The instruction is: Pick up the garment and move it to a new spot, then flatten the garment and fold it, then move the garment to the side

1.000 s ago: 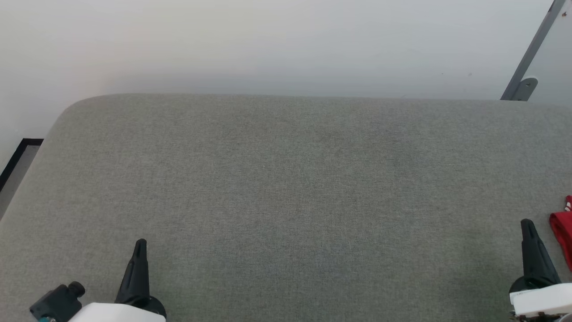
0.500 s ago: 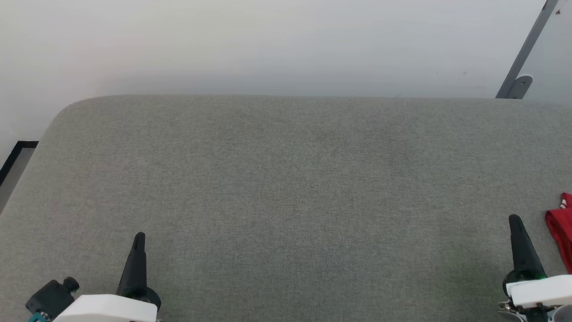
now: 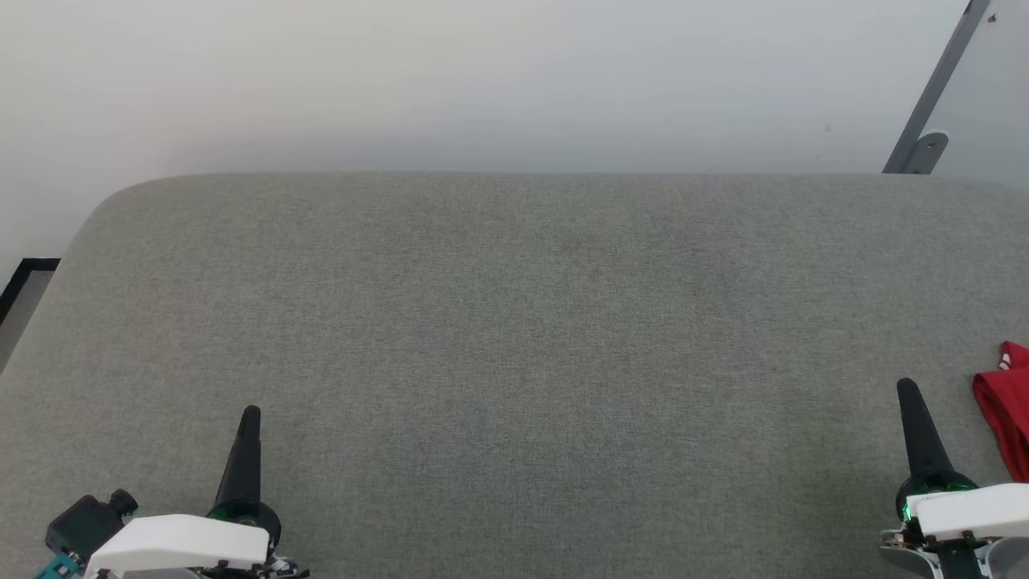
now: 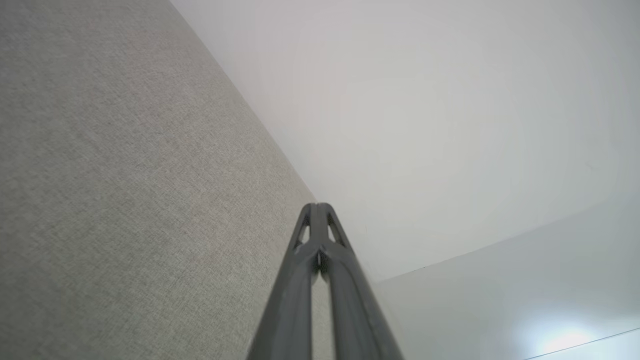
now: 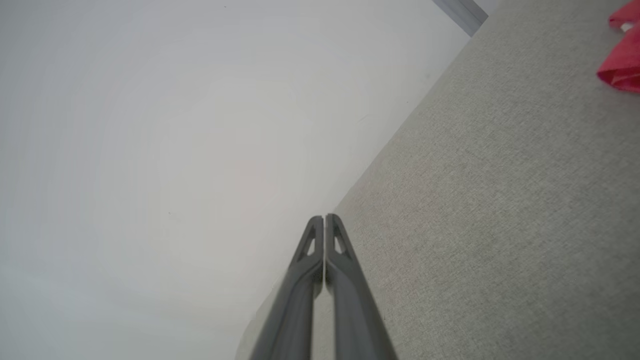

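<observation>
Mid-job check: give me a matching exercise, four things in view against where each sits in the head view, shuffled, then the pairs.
Things:
1. red garment
2. left gripper
3. right gripper
4. grey metal post

Places:
a. lower left, fingers shut
b. upper right corner, beyond the grey padded surface
c. far right edge, lying on that surface
d. lower right, fingers shut, just left of the red cloth and not touching it

Pairs: 1-c, 2-a, 3-d, 4-b
</observation>
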Motion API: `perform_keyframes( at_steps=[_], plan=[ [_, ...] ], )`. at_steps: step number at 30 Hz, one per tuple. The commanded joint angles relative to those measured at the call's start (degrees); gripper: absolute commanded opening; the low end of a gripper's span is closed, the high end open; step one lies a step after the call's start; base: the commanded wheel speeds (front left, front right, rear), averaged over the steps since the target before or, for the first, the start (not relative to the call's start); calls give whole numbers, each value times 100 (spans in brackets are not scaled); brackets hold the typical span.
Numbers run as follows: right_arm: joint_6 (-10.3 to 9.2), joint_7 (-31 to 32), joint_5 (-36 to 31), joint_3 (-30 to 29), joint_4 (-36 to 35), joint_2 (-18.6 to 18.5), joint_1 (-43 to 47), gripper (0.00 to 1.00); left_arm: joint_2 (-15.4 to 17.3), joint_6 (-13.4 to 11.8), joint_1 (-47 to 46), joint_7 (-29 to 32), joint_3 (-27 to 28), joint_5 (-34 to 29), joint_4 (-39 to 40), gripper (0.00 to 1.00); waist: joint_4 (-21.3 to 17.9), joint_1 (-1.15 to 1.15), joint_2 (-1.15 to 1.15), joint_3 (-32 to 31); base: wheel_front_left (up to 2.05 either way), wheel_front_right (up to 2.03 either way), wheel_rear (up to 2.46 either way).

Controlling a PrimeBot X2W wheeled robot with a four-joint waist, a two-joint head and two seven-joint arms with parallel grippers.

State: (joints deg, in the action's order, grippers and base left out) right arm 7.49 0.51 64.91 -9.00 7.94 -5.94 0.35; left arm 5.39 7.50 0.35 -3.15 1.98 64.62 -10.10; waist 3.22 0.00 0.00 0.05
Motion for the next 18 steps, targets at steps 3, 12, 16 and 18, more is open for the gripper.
perform_keyframes(
  at_steps=[3,12,16,18],
  plan=[
    [1,71,289,29,27,9,-166,0,1,-1,-166,76,45,309,3,0,-20,0,0,1,0,0,0],
    [1,165,691,63,116,62,-257,0,-17,-2,-243,201,83,738,-63,0,-60,0,0,2,0,0,0],
    [1,218,923,81,177,91,-300,0,-30,-2,-304,276,106,992,-98,0,-84,0,0,3,0,0,0],
    [1,234,1017,89,202,102,-323,0,-35,-2,-318,303,115,1087,-113,0,-94,0,0,4,0,0,0]
  ],
)
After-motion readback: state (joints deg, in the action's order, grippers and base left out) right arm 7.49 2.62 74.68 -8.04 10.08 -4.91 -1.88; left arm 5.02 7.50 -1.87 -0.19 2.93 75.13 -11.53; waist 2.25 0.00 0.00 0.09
